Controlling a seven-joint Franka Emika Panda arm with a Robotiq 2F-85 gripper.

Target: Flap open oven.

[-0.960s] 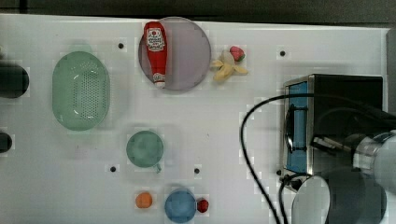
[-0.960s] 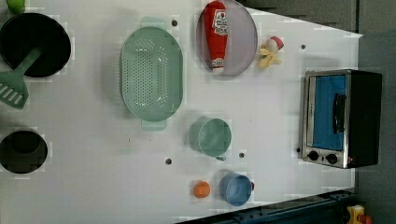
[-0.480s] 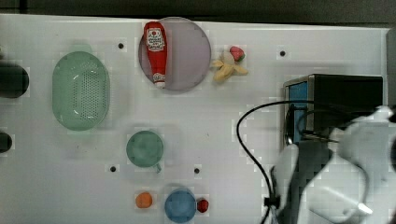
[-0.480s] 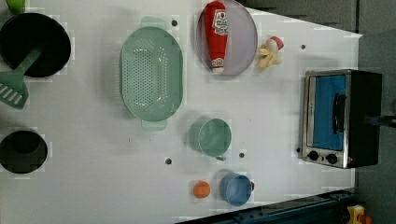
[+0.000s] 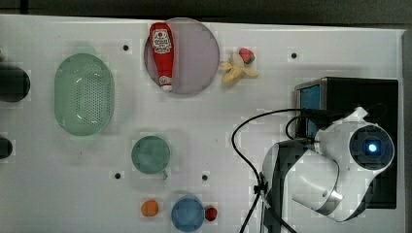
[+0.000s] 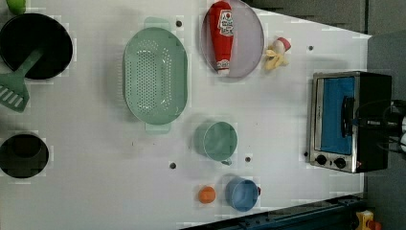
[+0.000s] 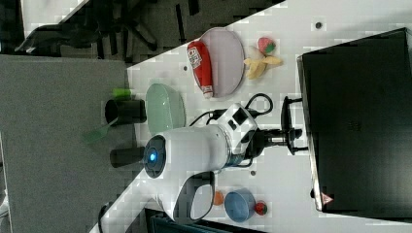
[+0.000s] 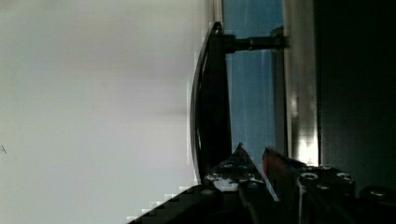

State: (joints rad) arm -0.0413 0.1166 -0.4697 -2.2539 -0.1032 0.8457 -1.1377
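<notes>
The oven (image 5: 362,94) stands at the top view's right, a black box with a silver frame and a blue-tinted door (image 6: 335,115). Its door is closed against the frame. The dark bar handle (image 8: 212,102) stands off the glass on a post. My gripper (image 8: 252,156) is close against the door, its two fingertips (image 8: 236,161) just beside the bar, over the blue glass. The jaws stand a narrow gap apart with nothing between them. In the right view the gripper (image 7: 290,136) reaches the handle (image 7: 287,104) from the open table side, and the white arm (image 5: 340,165) covers the oven's front part in the top view.
A ketchup bottle (image 5: 162,53) lies on a purple plate (image 5: 197,58), with a banana and strawberry (image 5: 238,68) beside it. A green colander (image 5: 85,94), a green cup (image 5: 150,154), a blue cup (image 5: 187,213) and an orange ball (image 5: 149,208) dot the table. A black cable (image 5: 243,131) loops by the oven.
In the top view the arm has swung up from the lower right over the oven's front. In the left view the gripper and cable have come in beside the handle. The door has not moved.
</notes>
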